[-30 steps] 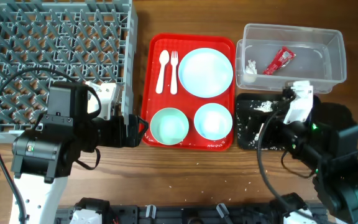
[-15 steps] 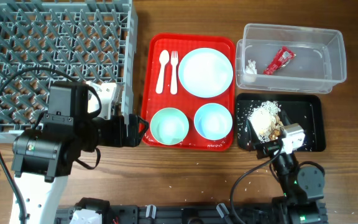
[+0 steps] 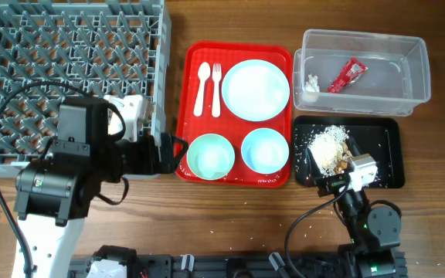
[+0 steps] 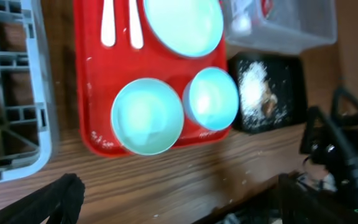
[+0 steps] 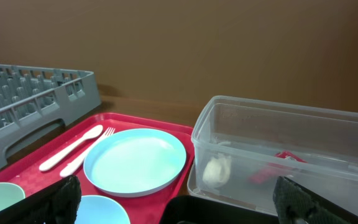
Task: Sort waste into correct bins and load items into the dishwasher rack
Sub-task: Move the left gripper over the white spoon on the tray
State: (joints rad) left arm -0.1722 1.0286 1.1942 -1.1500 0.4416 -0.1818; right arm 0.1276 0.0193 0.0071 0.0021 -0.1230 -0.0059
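Waste looks sorted: wrapper (image 3: 348, 74) and tissue (image 3: 311, 81) in tub (image 3: 361, 36) upper right, food crumbs (image 3: 329, 147) in black tray (image 3: 385, 154) below it. Plate (image 3: 255, 89), green bowl (image 3: 210, 156), blue bowl (image 3: 265, 150), spoon (image 3: 202, 86) and fork (image 3: 216, 86) sit on red tray (image 3: 238, 50), centre. Rack (image 3: 68, 46) is upper left.

Left gripper (image 3: 174, 152) gapes wide, empty, just beside the red tray's left edge near the green bowl. Right gripper (image 5: 182, 199) is also spread, empty, at the black tray's lower edge.

Risks, I judge: a left finger hooks the tray rim and drags everything, the bowl rim slips, or the right arm sweeps crumbs onto the table (image 3: 230, 216).

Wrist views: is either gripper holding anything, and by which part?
Nothing is held. The left gripper and the right gripper are both open, with nothing between their fingers.
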